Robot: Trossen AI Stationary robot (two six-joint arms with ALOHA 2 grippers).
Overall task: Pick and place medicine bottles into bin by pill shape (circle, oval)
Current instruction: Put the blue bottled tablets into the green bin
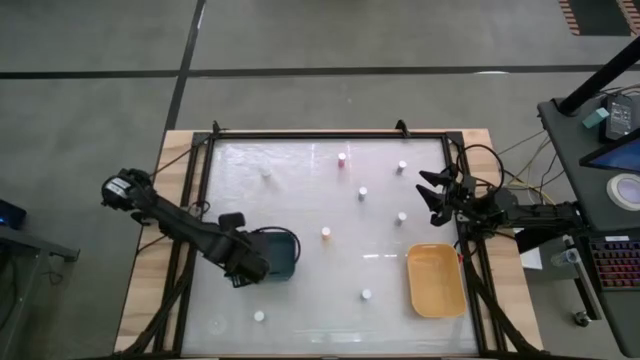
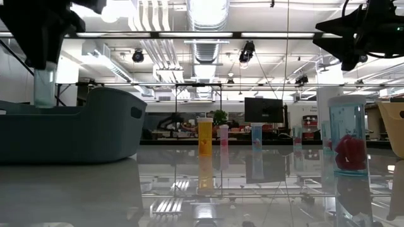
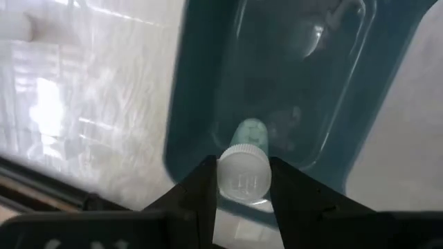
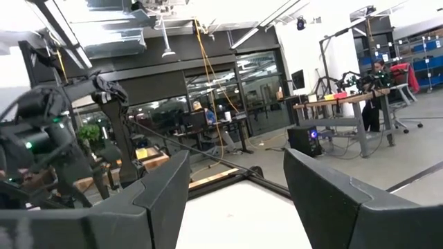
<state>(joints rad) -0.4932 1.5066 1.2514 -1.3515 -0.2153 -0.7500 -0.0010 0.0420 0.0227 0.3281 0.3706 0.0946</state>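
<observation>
One white-capped medicine bottle [image 3: 243, 176] sits pinched between the left gripper [image 3: 242, 197] fingers — above the dark teal tray [image 3: 208, 90]. Right gripper [image 1: 434, 196] hangs part open, empty, beyond the yellow-orange tray [image 1: 436, 279].

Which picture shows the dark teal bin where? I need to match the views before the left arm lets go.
High view: teal bin left of centre, the left tool over its near-left corner.
Low view: teal bin at far left, seen side-on.
Left wrist view: teal bin fills the middle, below the held bottle.
Right wrist view: not in it.
Shared landmark: the left tool holding the bottle over the bin.
</observation>
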